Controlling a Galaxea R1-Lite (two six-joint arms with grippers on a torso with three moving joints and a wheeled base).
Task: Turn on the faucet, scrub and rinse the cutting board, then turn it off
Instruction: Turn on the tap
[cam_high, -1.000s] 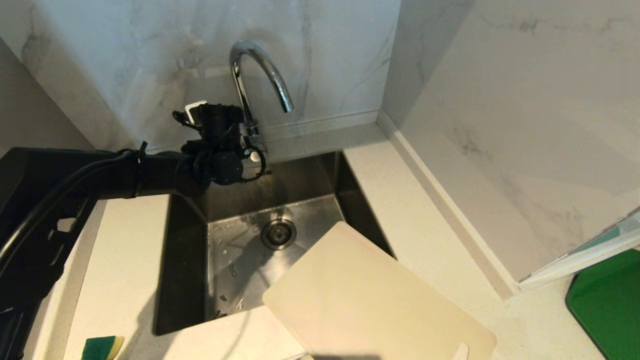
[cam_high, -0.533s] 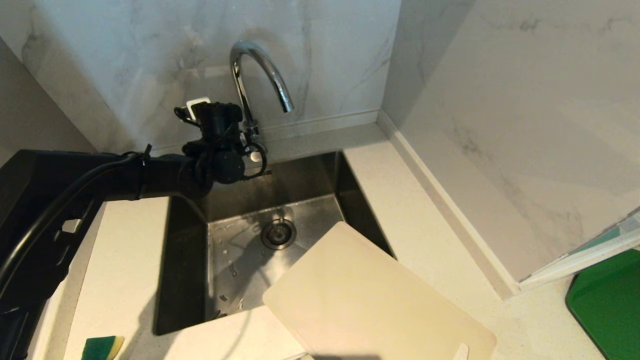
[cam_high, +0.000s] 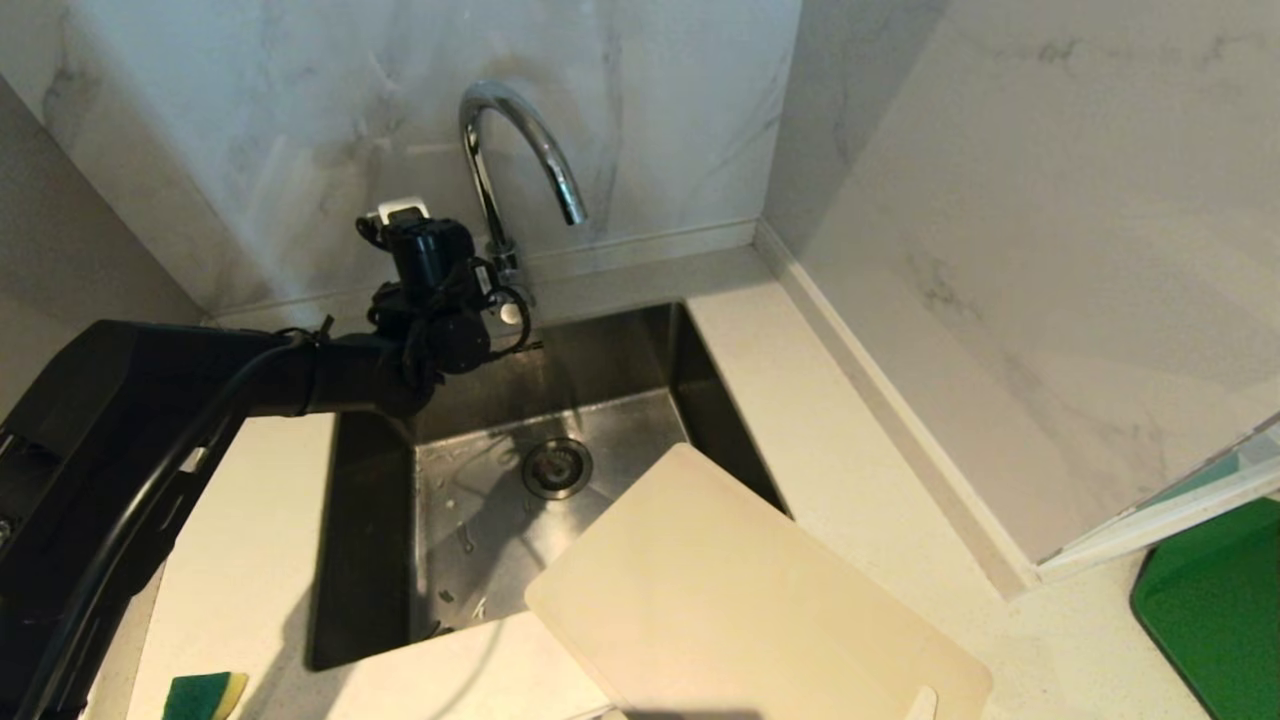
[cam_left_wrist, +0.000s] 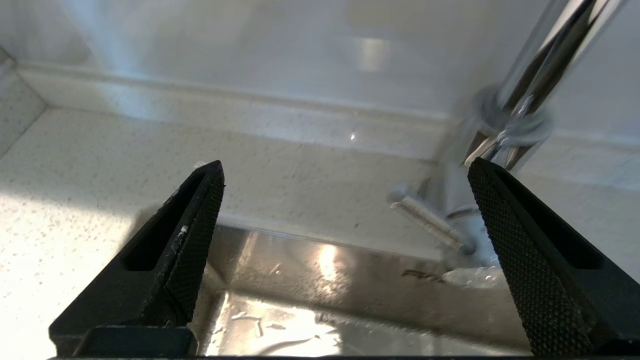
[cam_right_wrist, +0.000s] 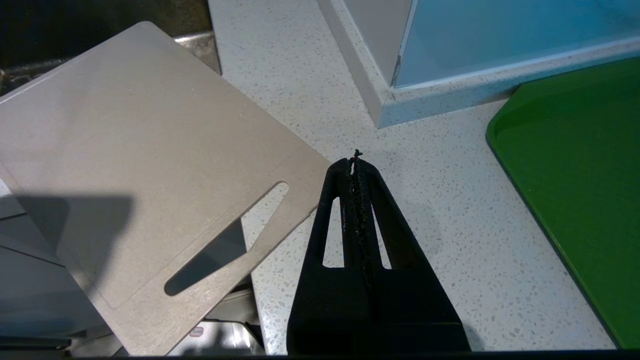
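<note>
At the far left of the head view we see a green-and-yellow sponge (cam_high: 205, 694) lying on the pale speckled countertop (cam_high: 250, 530). Next comes our black left arm, reaching across the back left corner of the stainless steel sink (cam_high: 480, 500). Its left gripper (cam_left_wrist: 345, 175) stands wide apart with nothing between the textured fingers (cam_left_wrist: 197, 225); one finger is over the counter edge behind the sink, the other sits just beside the base of the tall shiny chrome gooseneck faucet (cam_high: 510, 150). The faucet's small side lever (cam_left_wrist: 430, 225) lies between the fingers, near the faucet-side one, though we cannot tell whether anything touches it. Further right, the large cream-beige plastic cutting board (cam_high: 740, 600) rests partly over the sink's near right corner, partly on the counter. Beside its slot handle (cam_right_wrist: 227, 237) our right gripper (cam_right_wrist: 356, 159) hovers pressed together and empty. A dark green tray lies at the far right.
</note>
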